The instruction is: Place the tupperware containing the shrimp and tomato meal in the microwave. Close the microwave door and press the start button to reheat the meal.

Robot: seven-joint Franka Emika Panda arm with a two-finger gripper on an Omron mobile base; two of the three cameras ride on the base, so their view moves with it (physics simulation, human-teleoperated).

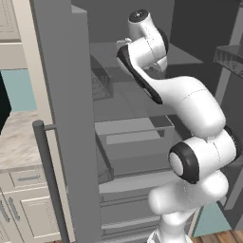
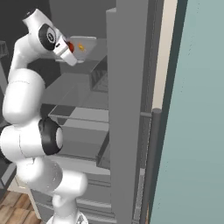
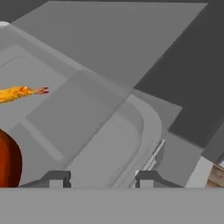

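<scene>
Straddling the tupperware [image 3: 105,131] rim, jaws part-open, one tip either side; grip contact can't tell. Tomato [image 3: 8,159] and shrimp [image 3: 19,93] inside. Arm raised high toward fridge shelf [image 2: 78,94].

Your arm [image 1: 190,118] rises from the base, folds at the elbow, and reaches up and forward, wrist [image 2: 48,37] topmost. Your hand [image 3: 103,178] sits at the high end of the reach; its two dark fingertips [image 3: 57,178] stand partly apart.

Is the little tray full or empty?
Not empty. The tupperware holds an orange shrimp and a red tomato; most of its floor is bare.
</scene>
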